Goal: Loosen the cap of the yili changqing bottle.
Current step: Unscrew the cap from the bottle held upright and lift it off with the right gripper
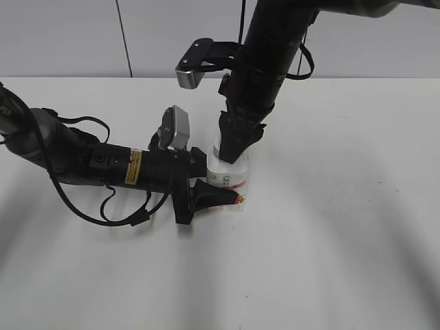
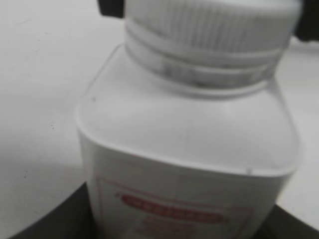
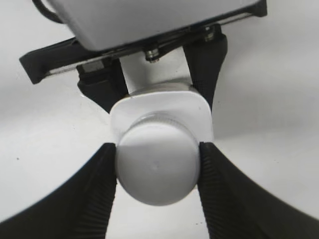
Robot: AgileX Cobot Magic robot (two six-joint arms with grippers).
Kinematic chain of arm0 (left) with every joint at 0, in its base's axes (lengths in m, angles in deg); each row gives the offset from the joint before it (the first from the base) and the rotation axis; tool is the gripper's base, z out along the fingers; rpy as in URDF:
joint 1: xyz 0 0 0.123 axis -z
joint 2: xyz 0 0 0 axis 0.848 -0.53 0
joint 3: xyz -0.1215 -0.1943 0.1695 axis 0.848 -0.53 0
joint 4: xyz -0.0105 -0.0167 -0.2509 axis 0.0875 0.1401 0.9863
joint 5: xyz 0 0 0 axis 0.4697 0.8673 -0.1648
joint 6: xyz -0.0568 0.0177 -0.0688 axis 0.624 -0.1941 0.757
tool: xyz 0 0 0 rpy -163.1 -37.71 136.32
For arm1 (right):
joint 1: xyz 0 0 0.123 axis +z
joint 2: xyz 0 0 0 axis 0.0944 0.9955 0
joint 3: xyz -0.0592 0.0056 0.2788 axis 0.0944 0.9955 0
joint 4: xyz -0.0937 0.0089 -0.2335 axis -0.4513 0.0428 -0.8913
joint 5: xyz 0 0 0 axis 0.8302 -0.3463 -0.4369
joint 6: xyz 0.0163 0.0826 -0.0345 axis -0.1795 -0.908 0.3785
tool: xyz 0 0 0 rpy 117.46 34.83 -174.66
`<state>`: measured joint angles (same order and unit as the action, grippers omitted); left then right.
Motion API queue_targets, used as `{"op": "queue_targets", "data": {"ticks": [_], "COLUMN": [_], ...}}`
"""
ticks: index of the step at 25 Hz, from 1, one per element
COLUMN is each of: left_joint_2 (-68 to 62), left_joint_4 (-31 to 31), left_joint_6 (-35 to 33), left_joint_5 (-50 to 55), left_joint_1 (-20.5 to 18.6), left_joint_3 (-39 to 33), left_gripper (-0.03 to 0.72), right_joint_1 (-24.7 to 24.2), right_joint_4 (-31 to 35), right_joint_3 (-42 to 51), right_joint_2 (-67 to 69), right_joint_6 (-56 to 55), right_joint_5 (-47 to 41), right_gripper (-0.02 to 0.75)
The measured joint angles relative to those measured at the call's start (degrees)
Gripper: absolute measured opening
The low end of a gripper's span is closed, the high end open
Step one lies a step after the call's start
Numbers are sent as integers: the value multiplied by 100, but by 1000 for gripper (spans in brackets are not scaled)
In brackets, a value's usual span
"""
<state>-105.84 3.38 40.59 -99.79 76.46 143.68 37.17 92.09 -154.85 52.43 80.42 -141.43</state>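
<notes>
The yili changqing bottle (image 1: 228,176) stands upright on the white table, white with a red label. It fills the left wrist view (image 2: 189,144). My left gripper (image 1: 218,187) reaches in from the left and is shut on the bottle's body; its black fingers show at the bottom corners of the left wrist view (image 2: 164,234). My right gripper (image 1: 234,148) comes down from above and is shut on the white ribbed cap (image 3: 157,162), one finger on each side of it (image 3: 157,172). The cap also shows in the left wrist view (image 2: 209,25). In the exterior view the right fingers hide the cap.
The white table (image 1: 330,234) spreads around the bottle, with a grey wall behind. The left arm and its cables (image 1: 82,165) lie low across the table's left side. The right arm (image 1: 275,48) descends from the top centre.
</notes>
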Motion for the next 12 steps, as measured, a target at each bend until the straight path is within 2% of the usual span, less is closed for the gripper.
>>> {"op": "queue_targets", "data": {"ticks": [4,12], "left_joint_2": [1,1], "left_joint_4": [-11,-15], "left_joint_6": [0,5], "left_joint_5": [0,-4], "left_joint_1": [0,0], "left_joint_3": [0,0], "left_gripper": [390,390], "right_joint_1": [0,0], "right_joint_4": [0,5], "right_joint_3": [-5,-11], "right_joint_2": [0,0], "right_joint_6": [762,936], "right_joint_5": [-5,-5], "right_gripper": [396,396]}}
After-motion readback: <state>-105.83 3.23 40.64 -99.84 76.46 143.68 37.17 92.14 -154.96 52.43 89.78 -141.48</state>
